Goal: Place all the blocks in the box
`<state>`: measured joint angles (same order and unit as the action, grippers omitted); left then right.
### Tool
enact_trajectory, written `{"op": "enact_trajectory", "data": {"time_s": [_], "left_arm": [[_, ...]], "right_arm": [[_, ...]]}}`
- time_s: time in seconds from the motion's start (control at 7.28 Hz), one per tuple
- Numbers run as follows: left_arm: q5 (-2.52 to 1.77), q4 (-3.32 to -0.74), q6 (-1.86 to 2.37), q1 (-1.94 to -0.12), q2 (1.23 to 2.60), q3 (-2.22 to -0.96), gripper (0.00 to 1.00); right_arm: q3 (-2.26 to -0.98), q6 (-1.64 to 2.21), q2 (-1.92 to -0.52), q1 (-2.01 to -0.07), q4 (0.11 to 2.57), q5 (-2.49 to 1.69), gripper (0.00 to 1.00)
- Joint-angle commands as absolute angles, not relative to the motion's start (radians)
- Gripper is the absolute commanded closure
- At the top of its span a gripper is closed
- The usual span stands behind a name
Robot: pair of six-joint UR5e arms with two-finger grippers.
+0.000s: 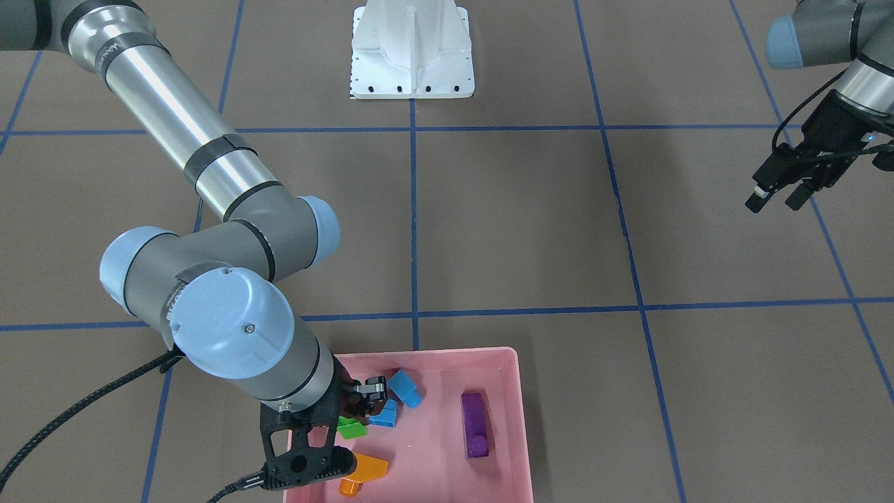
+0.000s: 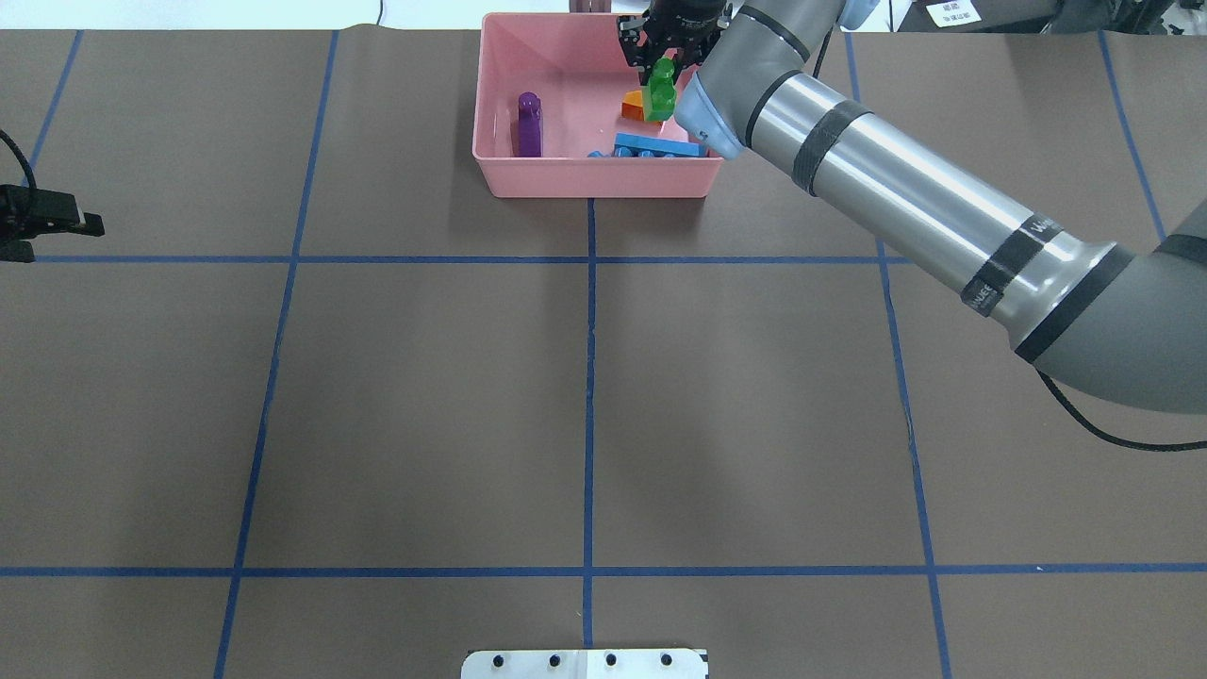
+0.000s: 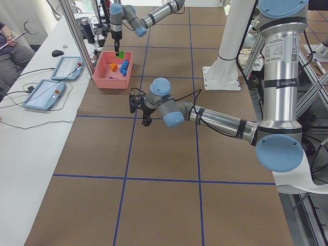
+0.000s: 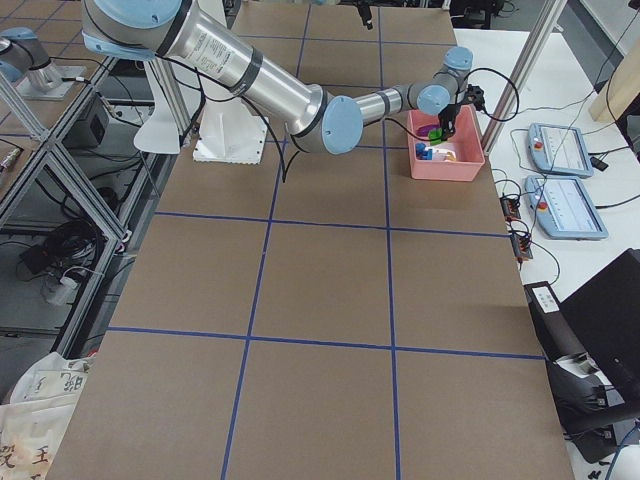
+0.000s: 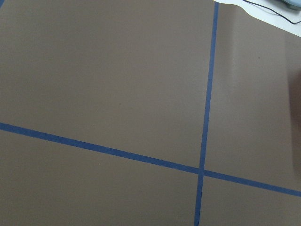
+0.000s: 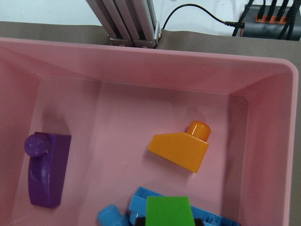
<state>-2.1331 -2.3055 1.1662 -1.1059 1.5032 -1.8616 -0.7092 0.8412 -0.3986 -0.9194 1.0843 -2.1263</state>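
Observation:
The pink box (image 2: pixel 585 179) stands at the table's far edge. In it lie the purple block (image 2: pixel 529 123), the orange sloped block (image 2: pixel 634 106) and the long blue block (image 2: pixel 658 146); a small light-blue block (image 1: pixel 405 388) lies beside them. My right gripper (image 2: pixel 664 71) is over the box's right half, shut on the green block (image 2: pixel 660 94), which it holds just above the blue block. The right wrist view shows the green block (image 6: pixel 168 212) between the fingers, over the box floor (image 6: pixel 122 122). My left gripper (image 1: pixel 775 195) is open and empty, far off to the side above the table.
The white metal base plate (image 1: pixel 412 49) stands at the robot's side of the table. Blue tape lines cross the brown table top (image 2: pixel 585 377). The left wrist view shows table, tape and a bit of the side bench with a pendant. Pendants (image 4: pixel 565 150) lie on a side bench beyond the box.

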Motion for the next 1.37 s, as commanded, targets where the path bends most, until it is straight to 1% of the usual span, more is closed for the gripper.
{"op": "enact_trajectory", "data": {"time_s": [0.0,0.27,0.41,0.55,0.69,0.82,0.96,1.1,1.24], "left_arm": [[-2.126,-2.307,1.167,-1.103,1.499,-1.858,0.00],[-2.118,-2.306,1.169,-1.100,1.499,-1.835,0.00],[-2.120,-2.306,1.169,-1.101,1.502,-1.842,0.00],[-2.128,-2.301,1.154,-1.120,1.503,-1.833,0.00],[-2.140,-2.283,0.967,-1.159,1.468,-1.841,0.00],[-2.137,-2.228,0.761,-1.199,1.421,-1.845,0.00],[-2.134,-2.107,0.560,-1.279,1.419,-1.845,0.00],[-2.134,-1.959,0.346,-1.351,1.428,-1.848,0.00],[-2.132,-1.843,0.193,-1.379,1.452,-1.845,0.00]], "right_arm": [[-0.698,0.853,-0.391,-0.914,1.069,-2.108,0.01],[-0.698,0.862,-0.373,-0.937,1.077,-2.111,0.00],[-0.727,0.861,-0.370,-0.963,1.103,-2.120,0.00],[-0.856,0.829,-0.406,-0.995,1.255,-2.143,0.00],[-1.005,0.754,-0.461,-1.032,1.416,-2.155,0.00],[-1.169,0.630,-0.557,-1.061,1.557,-2.161,0.00],[-1.316,0.514,-0.690,-1.113,1.644,-2.167,0.00],[-1.415,0.424,-0.822,-1.161,1.657,-2.210,0.00],[-1.475,0.399,-0.944,-1.190,1.645,-2.242,0.00]]}}
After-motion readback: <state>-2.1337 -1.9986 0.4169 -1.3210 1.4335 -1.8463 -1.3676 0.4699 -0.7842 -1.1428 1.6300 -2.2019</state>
